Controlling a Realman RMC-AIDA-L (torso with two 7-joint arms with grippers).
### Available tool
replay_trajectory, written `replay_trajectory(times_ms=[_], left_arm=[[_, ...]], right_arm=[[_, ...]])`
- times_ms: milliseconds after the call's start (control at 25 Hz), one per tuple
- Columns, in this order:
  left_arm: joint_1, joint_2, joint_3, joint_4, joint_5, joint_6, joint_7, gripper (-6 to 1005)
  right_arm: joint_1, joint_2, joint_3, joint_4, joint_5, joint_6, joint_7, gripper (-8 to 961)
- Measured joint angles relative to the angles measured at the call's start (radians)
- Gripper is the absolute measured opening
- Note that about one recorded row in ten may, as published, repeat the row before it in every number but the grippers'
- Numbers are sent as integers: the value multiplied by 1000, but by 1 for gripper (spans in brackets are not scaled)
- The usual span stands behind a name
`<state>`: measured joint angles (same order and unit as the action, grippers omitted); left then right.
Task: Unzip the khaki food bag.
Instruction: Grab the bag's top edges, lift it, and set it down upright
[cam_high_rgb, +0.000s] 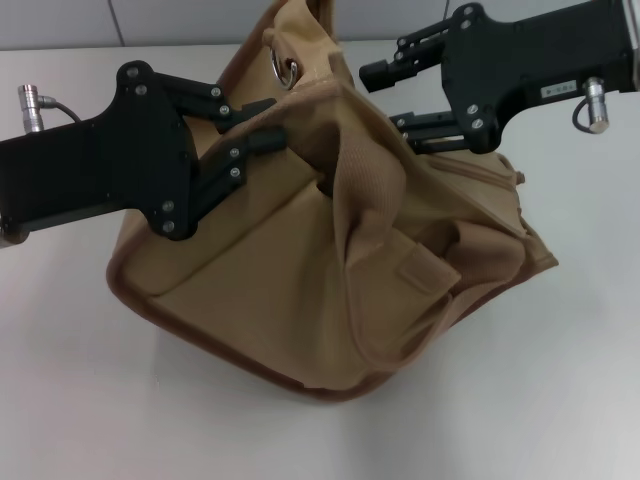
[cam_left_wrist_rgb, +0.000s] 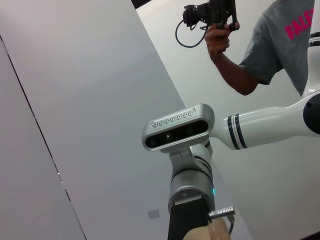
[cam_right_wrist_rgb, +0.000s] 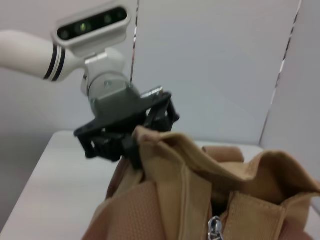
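Two grippers meet at the top of one khaki food bag (cam_high_rgb: 300, 270), which sits slumped and crumpled on the white worktop (cam_high_rgb: 80, 400), its brown bottom trim (cam_high_rgb: 200, 345) nearest the robot. Nearest on the tan front face is a flat pocket with a small fabric tab (cam_high_rgb: 425, 272); above it a webbing handle (cam_high_rgb: 365, 190) folds down over the creased canvas. Left gripper (cam_high_rgb: 262, 128): it reaches in from the left side, and its black fingers (cam_high_rgb: 255, 147) are clamped on the upper edge of the bag, bunching the fabric there; the right wrist view shows the same pinch on the bag's raised corner (cam_right_wrist_rgb: 145, 132). Right gripper (cam_high_rgb: 395, 95): it is at the bag's top right, fingers apart, the lower one (cam_high_rgb: 425, 125) against the canvas and the upper one clear of it. Between them, farther back, a metal ring (cam_high_rgb: 287, 68) hangs at the bag's peak. A silver zipper pull (cam_right_wrist_rgb: 215, 227) shows in the right wrist view. A person (cam_left_wrist_rgb: 260, 45) holding a camera stands behind the robot.
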<state>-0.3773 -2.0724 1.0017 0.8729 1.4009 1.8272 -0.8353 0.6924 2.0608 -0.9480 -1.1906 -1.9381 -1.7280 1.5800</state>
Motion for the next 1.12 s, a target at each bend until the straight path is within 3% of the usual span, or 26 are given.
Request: replay_trajectory(times_ms=[640,960,1120], left_arm=[[-14,0,0,0,-1,-5,-4,93],[-19,0,0,0,-2,-6,-4,93],[-19,0,0,-1,-2,-6,-3,93]], right_arm=[[24,9,-45,-5,-48,-11,-3,343],[30,8,-51,-4,-62,4,3,85],[29,9,-50,-10,-63,9,5,18]])
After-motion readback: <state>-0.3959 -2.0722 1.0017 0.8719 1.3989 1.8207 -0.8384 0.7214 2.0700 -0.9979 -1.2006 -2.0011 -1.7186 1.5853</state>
